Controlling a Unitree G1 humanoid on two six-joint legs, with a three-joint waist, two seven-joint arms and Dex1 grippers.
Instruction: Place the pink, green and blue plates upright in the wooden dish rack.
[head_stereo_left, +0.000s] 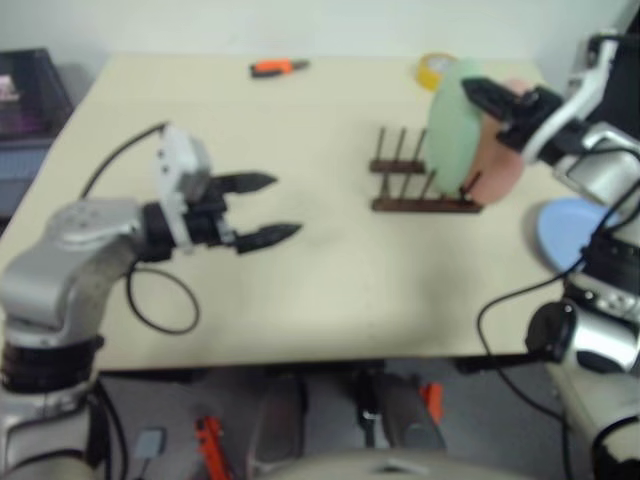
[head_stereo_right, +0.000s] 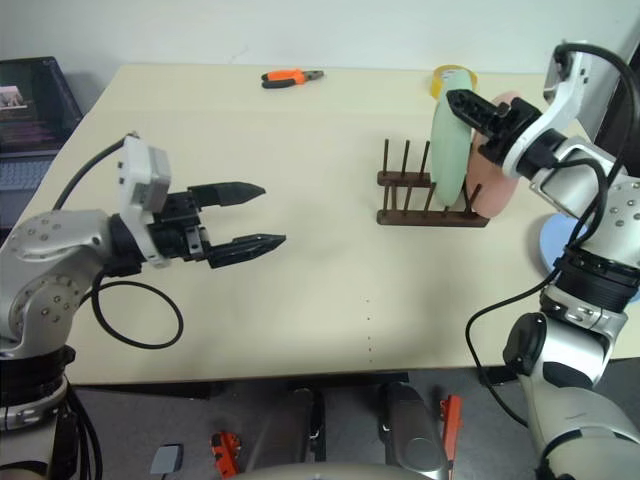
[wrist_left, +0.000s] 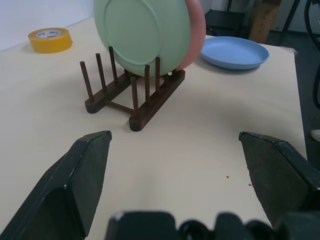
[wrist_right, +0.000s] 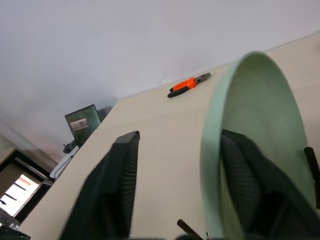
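Right gripper, fingers parted astride the racked green plate; pink plate behind it in the wooden dish rack. Withdraw straight upward to avoid tipping. Left gripper wide open, empty. Blue plate flat on the table.

Orange-handled pliers lie at the table's far edge, a yellow tape roll farther along it

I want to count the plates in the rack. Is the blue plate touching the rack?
Apart. In the left wrist view the blue plate lies flat on the table, with bare tabletop between it and the rack.
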